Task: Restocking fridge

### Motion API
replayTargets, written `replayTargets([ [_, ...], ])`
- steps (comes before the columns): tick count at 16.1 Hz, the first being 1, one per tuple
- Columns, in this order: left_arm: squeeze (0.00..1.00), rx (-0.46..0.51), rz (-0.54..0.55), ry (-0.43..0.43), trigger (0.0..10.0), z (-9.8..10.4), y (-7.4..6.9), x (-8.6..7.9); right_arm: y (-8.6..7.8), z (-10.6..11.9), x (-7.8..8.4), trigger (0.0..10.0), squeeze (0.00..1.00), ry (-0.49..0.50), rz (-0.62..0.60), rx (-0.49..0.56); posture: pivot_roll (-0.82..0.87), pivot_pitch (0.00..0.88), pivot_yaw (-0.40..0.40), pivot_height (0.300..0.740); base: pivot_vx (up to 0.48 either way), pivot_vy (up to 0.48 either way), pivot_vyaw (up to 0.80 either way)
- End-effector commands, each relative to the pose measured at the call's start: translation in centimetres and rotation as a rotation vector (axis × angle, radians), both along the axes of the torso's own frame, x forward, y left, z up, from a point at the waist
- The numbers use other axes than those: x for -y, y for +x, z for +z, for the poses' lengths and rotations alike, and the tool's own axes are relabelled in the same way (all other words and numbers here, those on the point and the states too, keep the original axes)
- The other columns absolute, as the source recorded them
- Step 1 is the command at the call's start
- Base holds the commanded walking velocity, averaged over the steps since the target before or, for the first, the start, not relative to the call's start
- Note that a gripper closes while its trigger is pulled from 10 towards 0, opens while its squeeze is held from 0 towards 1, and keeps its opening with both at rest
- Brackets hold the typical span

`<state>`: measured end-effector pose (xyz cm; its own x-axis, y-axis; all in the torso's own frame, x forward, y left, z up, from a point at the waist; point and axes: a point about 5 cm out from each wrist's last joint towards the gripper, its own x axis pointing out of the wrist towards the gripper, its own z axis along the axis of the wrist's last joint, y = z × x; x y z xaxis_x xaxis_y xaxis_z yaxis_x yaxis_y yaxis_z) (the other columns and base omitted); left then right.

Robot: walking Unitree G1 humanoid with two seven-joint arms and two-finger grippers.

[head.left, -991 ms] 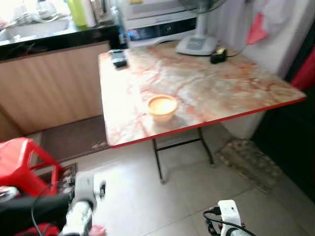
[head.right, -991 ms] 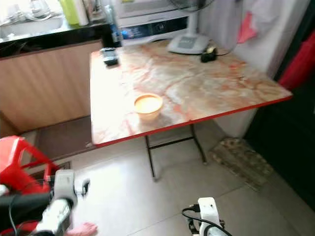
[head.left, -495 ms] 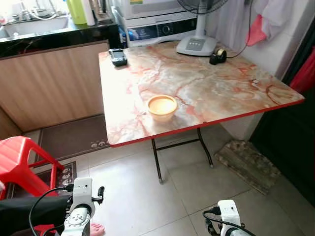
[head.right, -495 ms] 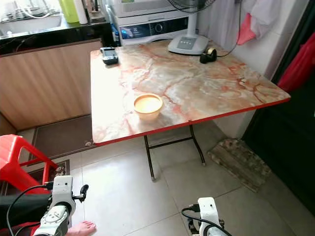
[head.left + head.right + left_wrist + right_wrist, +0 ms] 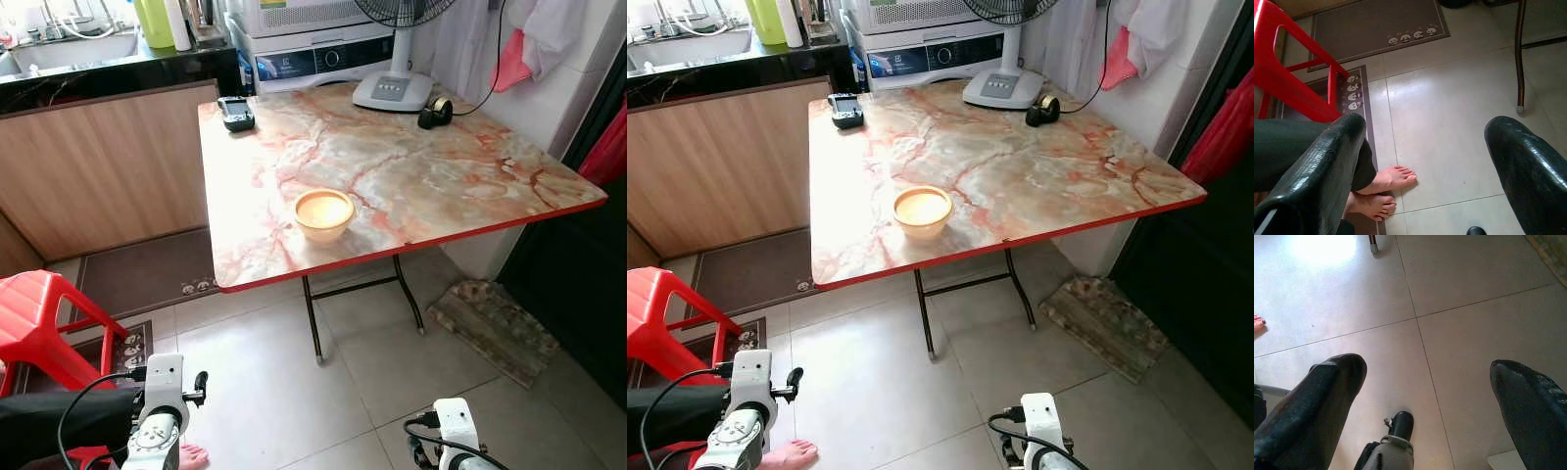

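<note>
A folding table [image 5: 441,186] with a marbled orange top and red edge stands ahead of me. A small empty pale orange bowl sits near its front edge. Both arms hang low over the tiled floor: the left arm [image 5: 162,411] at lower left, the right arm [image 5: 453,431] at lower right. My left gripper [image 5: 1430,147] is open above the tiles, nothing between its fingers [image 5: 1327,166]. My right gripper [image 5: 1427,382] is also open and empty over bare tiles.
A red plastic stool [image 5: 39,323] and a person's bare feet [image 5: 1393,178] are close to my left arm, beside a brown mat [image 5: 137,274]. On the table are a black handset [image 5: 234,113], a fan base [image 5: 392,91] and a tape roll [image 5: 434,113]. A wooden counter [image 5: 98,166] stands at left.
The head view was blurred and shifted one second ago and is now sharp and steady. Both arms hang as before and nothing on the table has moved.
</note>
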<state>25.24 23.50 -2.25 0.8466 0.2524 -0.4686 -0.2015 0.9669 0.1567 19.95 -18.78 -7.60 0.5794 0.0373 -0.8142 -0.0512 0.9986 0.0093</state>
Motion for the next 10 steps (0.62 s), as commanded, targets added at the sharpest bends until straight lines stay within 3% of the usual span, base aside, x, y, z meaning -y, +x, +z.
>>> replayTargets([
  [1, 0.0, 0.298, -0.091, 0.102, 10.0, 4.8, 3.6, 0.8, -0.1, -0.1, -0.4, 10.0, 0.0, 0.008, -0.014, -0.001, -0.05, 0.0, 0.083, 0.74, 0.0, 0.0, 0.0],
  [2, 0.0, 0.677, -0.211, 0.215, 10.0, 11.5, 6.0, 3.3, -0.5, -0.3, -0.6, 10.0, 0.0, 0.008, -0.015, -0.009, -0.05, 0.0, 0.082, 0.74, 0.0, 0.0, 0.0],
  [3, 0.0, 0.752, -0.234, 0.235, 10.0, 12.8, 6.2, 3.8, -0.6, -0.4, -0.7, 10.0, 0.0, 0.008, -0.014, -0.011, -0.05, 0.0, 0.082, 0.74, 0.0, 0.0, 0.0],
  [9, 0.0, 0.768, -0.27, 0.269, 10.0, 13.3, 5.9, 4.2, -0.5, -0.3, -0.7, 10.0, 0.0, 0.007, -0.016, -0.009, -0.05, 0.0, 0.08, 0.74, 0.0, 0.0, 0.0],
  [10, 0.0, 0.767, -0.284, 0.23, 10.0, 13.6, 6.1, 4.5, -0.4, -0.3, -0.6, 10.0, 0.0, 0.006, -0.017, -0.007, -0.04, 0.0, 0.077, 0.74, 0.0, 0.0, 0.0],
])
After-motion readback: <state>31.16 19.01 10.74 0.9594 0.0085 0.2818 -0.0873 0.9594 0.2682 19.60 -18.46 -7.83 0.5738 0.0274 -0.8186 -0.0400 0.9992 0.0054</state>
